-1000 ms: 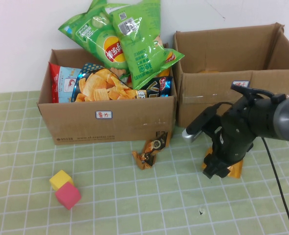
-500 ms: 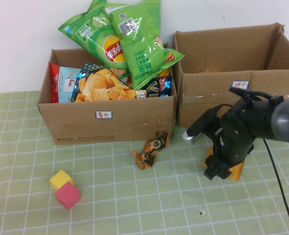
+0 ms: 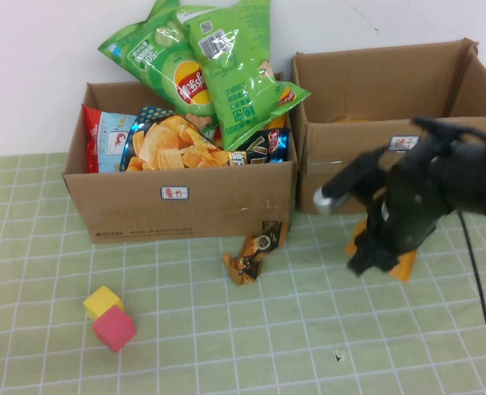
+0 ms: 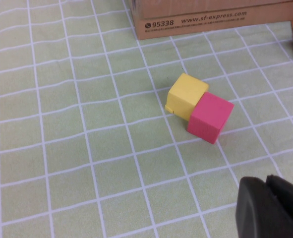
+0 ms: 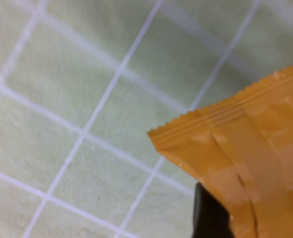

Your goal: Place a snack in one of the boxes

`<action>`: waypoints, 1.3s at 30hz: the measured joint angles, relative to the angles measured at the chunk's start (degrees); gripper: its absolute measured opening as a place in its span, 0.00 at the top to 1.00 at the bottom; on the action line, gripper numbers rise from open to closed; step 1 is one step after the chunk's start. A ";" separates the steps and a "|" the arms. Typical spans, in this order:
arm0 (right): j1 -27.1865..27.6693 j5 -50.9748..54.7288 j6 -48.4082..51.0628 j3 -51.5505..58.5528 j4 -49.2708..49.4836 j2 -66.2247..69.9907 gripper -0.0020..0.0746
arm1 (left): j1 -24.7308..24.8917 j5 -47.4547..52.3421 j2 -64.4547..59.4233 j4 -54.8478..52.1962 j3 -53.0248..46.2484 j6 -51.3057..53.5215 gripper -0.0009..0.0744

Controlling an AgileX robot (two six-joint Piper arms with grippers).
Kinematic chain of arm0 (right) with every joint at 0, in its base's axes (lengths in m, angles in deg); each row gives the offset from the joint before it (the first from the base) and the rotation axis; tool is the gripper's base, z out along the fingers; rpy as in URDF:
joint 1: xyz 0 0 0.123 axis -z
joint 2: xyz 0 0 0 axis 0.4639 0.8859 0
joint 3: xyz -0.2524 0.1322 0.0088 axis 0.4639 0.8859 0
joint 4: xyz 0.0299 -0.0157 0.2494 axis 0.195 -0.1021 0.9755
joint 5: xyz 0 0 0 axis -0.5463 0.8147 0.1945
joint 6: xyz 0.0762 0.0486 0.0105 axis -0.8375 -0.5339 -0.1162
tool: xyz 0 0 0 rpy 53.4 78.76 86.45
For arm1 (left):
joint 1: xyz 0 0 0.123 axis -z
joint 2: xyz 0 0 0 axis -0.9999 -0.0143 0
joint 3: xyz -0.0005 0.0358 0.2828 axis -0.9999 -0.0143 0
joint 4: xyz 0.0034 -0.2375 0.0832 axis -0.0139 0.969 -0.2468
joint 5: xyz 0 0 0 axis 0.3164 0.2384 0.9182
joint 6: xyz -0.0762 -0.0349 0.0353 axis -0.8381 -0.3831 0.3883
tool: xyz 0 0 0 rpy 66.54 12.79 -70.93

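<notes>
My right gripper [image 3: 367, 260] is shut on an orange snack packet [image 3: 404, 265] and holds it just above the table, in front of the right cardboard box [image 3: 366, 158]. In the right wrist view the packet [image 5: 255, 148] fills the corner with its crimped edge over the tablecloth, and one black finger [image 5: 210, 215] shows beneath it. The left cardboard box [image 3: 177, 202] is packed with chip bags. My left gripper [image 4: 275, 208] is shut and empty, well above the table at the front left, near two blocks.
A small brown and orange packet [image 3: 255, 251] leans against the left box's front corner. A yellow block [image 3: 102, 300] and a pink block [image 3: 115, 327] touch each other on the green checked cloth; both show in the left wrist view [image 4: 186, 95].
My right arm has risen, carrying the orange packet up off the cloth. The left arm has not moved.
</notes>
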 joint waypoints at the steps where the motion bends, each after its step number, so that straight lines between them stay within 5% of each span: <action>1: 0.00 0.00 -0.14 0.00 0.00 -1.60 0.48 | 0.00 0.00 0.00 0.00 0.00 0.00 0.99; 7: -0.11 -3.89 -0.41 -2.64 -1.19 -12.37 0.48 | 0.00 0.00 0.00 0.00 0.00 0.00 0.99; 12: 0.00 -15.74 -8.46 -8.43 -13.26 -15.17 0.49 | 0.00 0.00 0.00 0.00 0.00 0.00 0.99; 20: 6.50 -27.58 -40.90 -21.26 -25.95 -3.55 0.48 | 0.00 0.00 0.00 0.00 0.00 0.24 0.99; 26: 8.84 -14.00 -61.48 -27.55 -26.06 7.01 0.37 | 0.00 0.00 0.00 0.00 0.00 0.51 0.99; 33: 8.84 -8.67 -58.75 -29.45 -21.31 8.00 0.38 | 0.00 -0.58 0.00 -1.46 0.00 0.61 0.99; 39: 8.65 -5.11 -43.24 -30.01 -7.65 2.02 0.71 | 0.00 -2.30 1.25 -3.51 0.00 0.61 0.99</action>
